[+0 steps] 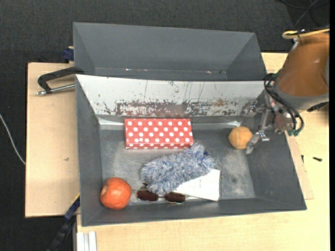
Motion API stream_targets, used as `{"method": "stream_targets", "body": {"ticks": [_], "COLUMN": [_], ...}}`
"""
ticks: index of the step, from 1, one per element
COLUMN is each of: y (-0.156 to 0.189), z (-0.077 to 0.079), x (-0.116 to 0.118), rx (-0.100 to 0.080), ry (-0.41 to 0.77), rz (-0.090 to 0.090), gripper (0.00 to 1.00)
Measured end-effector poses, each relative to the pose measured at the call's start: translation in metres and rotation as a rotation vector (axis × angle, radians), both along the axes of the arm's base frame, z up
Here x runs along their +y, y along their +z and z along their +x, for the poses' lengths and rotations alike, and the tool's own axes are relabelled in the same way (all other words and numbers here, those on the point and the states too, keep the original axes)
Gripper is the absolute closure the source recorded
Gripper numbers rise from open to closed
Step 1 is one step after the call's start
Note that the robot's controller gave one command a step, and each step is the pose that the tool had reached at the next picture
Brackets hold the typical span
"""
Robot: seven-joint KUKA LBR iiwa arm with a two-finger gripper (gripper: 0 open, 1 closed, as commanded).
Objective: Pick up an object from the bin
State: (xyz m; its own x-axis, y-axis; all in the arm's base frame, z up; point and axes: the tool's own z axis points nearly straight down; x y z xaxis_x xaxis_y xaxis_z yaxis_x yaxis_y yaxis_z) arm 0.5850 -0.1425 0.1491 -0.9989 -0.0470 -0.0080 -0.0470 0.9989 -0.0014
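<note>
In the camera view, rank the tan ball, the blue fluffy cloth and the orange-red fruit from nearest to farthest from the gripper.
1. Tan ball: just beside the gripper, toward the view's right side of the bin.
2. Blue fluffy cloth: in the middle of the bin floor.
3. Orange-red fruit: in the front corner at the view's left.

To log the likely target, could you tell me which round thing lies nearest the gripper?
The tan ball, right beside the gripper; the red-orange ball lies far off in the view's lower left.
</note>
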Motion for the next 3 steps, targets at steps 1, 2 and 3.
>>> {"method": "stream_targets", "body": {"ticks": [1,2,3], "y": [-0.064,-0.039,-0.032], "z": [0.008,0.007,0.006], "x": [0.004,0.003,0.003], "rx": [0.004,0.002,0.002], "ry": [-0.016,-0.044,-0.052], "rz": [0.003,0.002,0.002], "gripper": [1.00,1.00,1.00]}}
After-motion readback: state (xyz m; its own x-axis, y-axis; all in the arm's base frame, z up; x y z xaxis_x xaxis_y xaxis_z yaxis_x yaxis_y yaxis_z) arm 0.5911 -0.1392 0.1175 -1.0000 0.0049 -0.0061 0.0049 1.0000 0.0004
